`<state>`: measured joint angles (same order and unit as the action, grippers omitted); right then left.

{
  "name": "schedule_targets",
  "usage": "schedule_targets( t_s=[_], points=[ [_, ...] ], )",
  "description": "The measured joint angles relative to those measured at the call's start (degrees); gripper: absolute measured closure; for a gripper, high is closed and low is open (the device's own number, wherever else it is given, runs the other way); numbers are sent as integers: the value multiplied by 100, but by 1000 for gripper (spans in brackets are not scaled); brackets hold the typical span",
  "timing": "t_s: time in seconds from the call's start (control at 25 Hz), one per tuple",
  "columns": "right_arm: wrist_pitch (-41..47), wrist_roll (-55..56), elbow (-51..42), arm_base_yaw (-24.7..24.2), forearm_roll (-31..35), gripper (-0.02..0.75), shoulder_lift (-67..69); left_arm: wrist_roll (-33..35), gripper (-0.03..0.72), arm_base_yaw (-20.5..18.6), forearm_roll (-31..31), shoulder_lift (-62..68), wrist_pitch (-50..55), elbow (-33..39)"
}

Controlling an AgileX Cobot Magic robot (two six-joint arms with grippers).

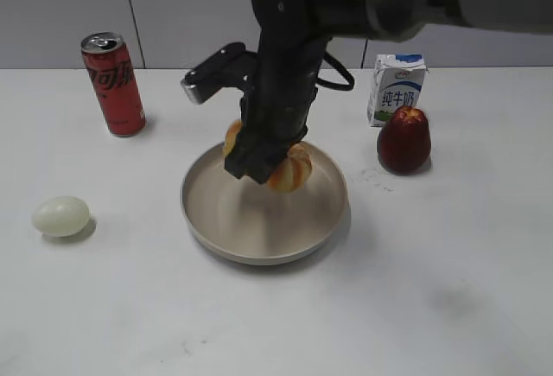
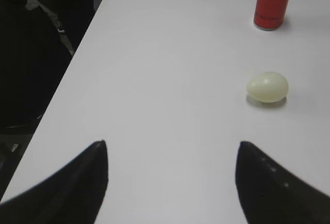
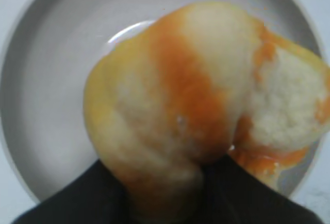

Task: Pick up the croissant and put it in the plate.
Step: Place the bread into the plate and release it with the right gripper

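White tabletop (image 1: pixel 449 289) stretches in front of pale grey wall panels, and near its middle sits the plate (image 1: pixel 207 220), a round beige dish with a low rim. Over the plate's far half hangs the right gripper (image 1: pixel 259 164), its dark arm coming down from the upper right of the exterior view. It is clamped on the croissant (image 1: pixel 294 171), whose orange and cream stripes bulge out on both sides of the black fingers. In the right wrist view the croissant (image 3: pixel 191 105) fills most of the picture, with the plate's (image 3: pixel 46 80) grey floor behind it and the dark fingers (image 3: pixel 247 193) pressing into its lower edge. Whether the bun touches the plate floor or hangs just above it is hard to judge from these angles.

Left of the plate lies a pale egg (image 1: pixel 60 216), and behind that stands a red soda can (image 1: pixel 113 83), upright. To the right, a dark red fruit (image 1: pixel 403 140) stands just in front of a small milk carton (image 1: pixel 396 88).

The left gripper (image 2: pixel 172 177) hovers above bare table near its left edge, fingers spread wide and holding nothing, with the egg (image 2: pixel 267 87) and the can (image 2: pixel 272 2) ahead of it.
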<state>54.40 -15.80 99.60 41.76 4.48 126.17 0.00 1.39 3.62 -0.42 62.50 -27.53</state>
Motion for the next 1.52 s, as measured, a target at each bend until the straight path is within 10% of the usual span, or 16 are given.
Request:
schedule_targets(
  t_s=[0.12, 0.4, 1.12, 1.52],
  points=[
    [-7, -170, 5, -6, 187, 519, 205, 0, 102, 0, 0, 0, 0, 0],
    [-154, -241, 16, 0, 278, 115, 274, 0, 102, 0, 0, 0, 0, 0],
    [587, 154, 195, -173, 542, 155, -360, 0, 102, 0, 0, 0, 0, 0],
    [1394, 760, 383, -1957, 571, 158, -1561, 0, 102, 0, 0, 0, 0, 0]
  ],
)
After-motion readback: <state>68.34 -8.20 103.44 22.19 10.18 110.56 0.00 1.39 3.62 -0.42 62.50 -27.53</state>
